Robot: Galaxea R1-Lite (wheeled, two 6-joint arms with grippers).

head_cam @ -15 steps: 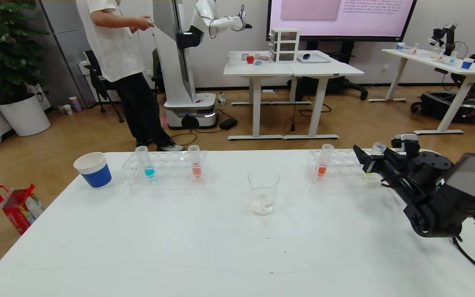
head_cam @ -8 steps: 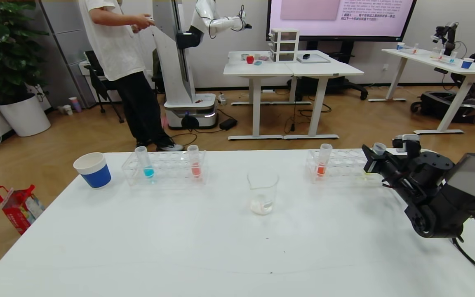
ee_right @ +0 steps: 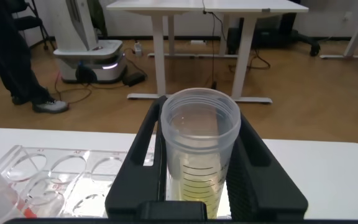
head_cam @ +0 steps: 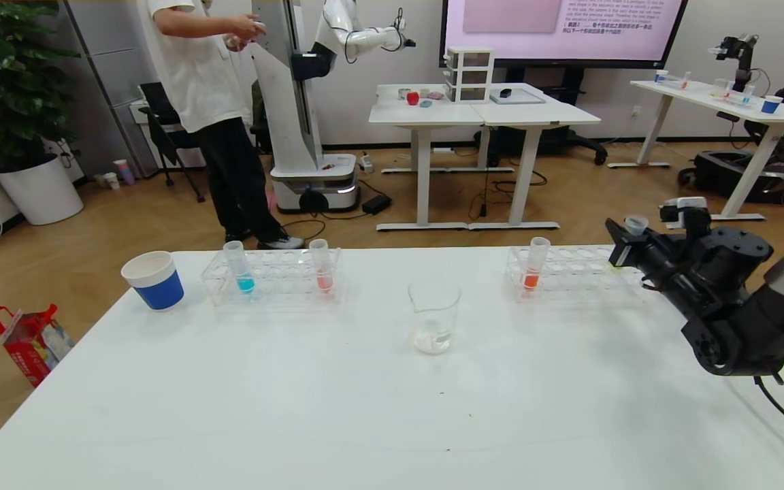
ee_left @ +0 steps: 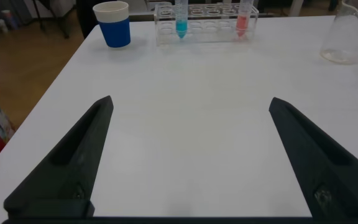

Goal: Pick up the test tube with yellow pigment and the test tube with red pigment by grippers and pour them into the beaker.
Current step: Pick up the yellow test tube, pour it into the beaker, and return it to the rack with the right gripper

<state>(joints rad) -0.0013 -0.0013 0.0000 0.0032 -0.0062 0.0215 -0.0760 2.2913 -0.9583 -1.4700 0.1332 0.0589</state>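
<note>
The right tool (head_cam: 627, 239) is gripping the test tube with yellow pigment (ee_right: 199, 149) above the right-hand rack (head_cam: 569, 272); tilting it before the beaker (head_cam: 434, 317) risks spilling. The left tool (ee_left: 188, 158) is hanging open over the table (head_cam: 365, 408).

beaker (head_cam: 434, 316) between racks (head_cam: 273, 275) (centre) — table (head_cam: 365, 408)

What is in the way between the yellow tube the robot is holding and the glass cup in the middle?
Nothing visible blocks it. The right gripper holds the yellow-green tube above the clear rack's end; bare white table leads to the glass beaker.
</note>
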